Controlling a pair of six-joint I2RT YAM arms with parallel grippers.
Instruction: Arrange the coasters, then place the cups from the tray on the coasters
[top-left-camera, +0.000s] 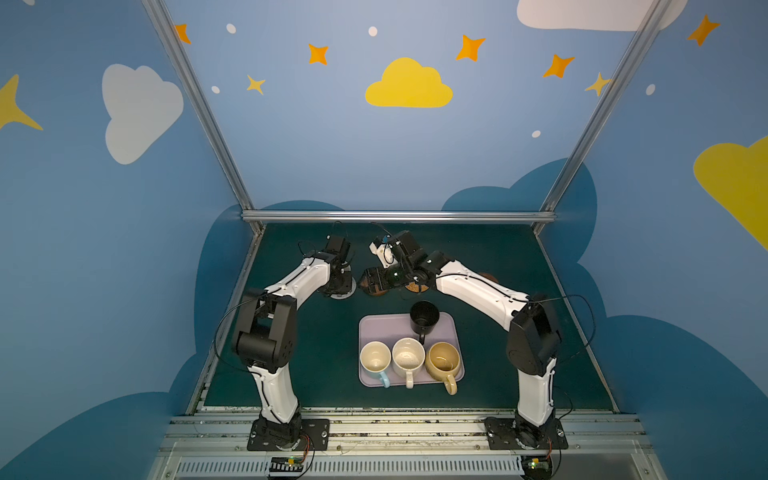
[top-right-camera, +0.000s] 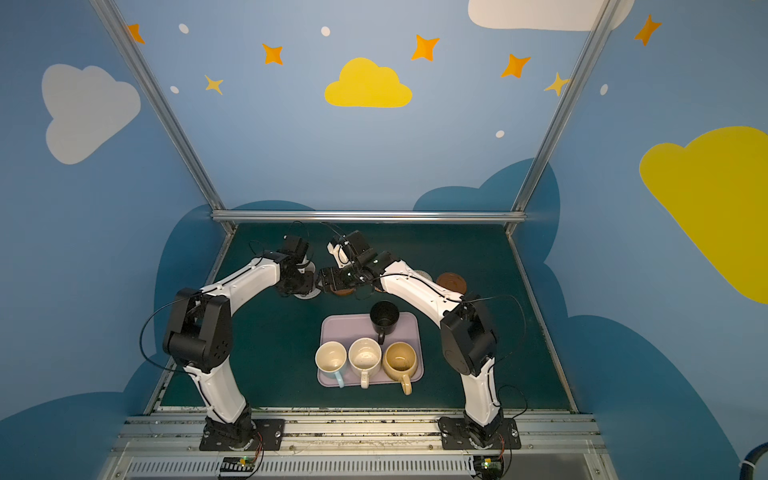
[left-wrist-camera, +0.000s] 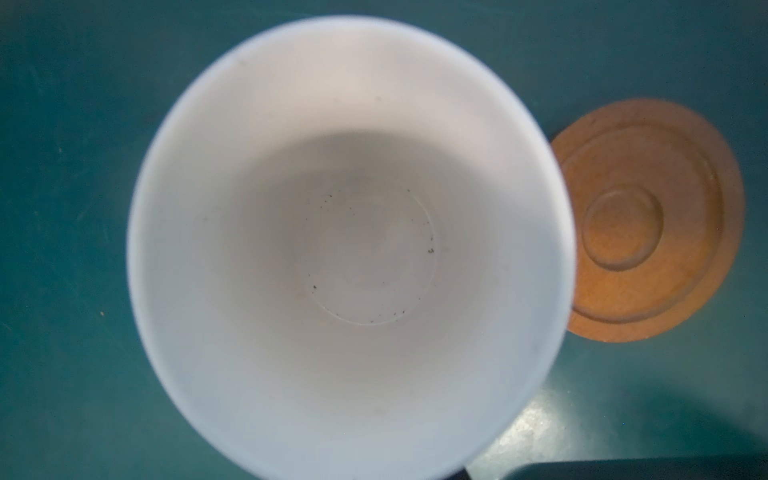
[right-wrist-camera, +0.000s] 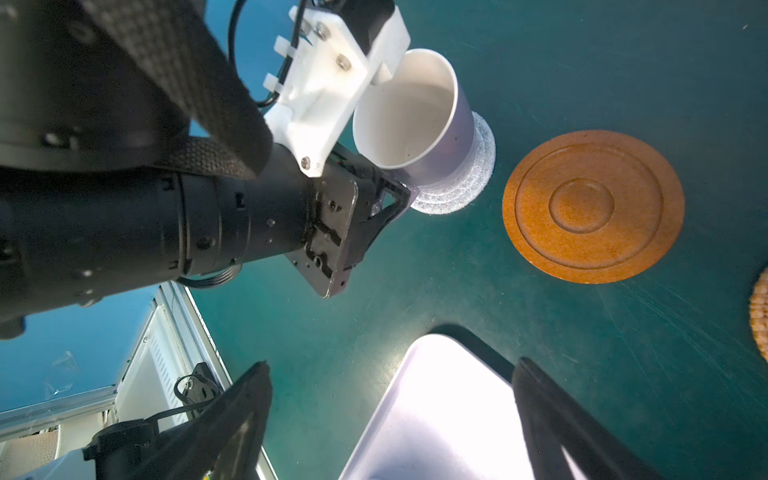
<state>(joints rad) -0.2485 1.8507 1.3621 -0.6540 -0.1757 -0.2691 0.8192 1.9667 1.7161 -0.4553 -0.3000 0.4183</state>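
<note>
The lilac cup (right-wrist-camera: 415, 120) stands upright on a pale woven coaster (right-wrist-camera: 469, 187); its white inside fills the left wrist view (left-wrist-camera: 353, 249). My left gripper (right-wrist-camera: 388, 195) is at the cup's side near its base, and its jaws are hidden. A brown wooden coaster (right-wrist-camera: 592, 205) lies beside the cup, apart from it. My right gripper (right-wrist-camera: 395, 419) hangs open and empty over a corner of the lilac tray (right-wrist-camera: 436, 415). On the tray (top-left-camera: 451, 324) stand the black (top-left-camera: 424, 318), light blue (top-left-camera: 375, 357), speckled cream (top-left-camera: 408, 355) and mustard (top-left-camera: 444, 359) cups.
An orange woven coaster (right-wrist-camera: 760, 316) lies past the brown one. In a top view another brown wooden coaster (top-right-camera: 451, 282) and a pale one (top-right-camera: 423, 274) lie behind the right forearm. Both arms meet above the table's far middle. Metal rails line the table edges.
</note>
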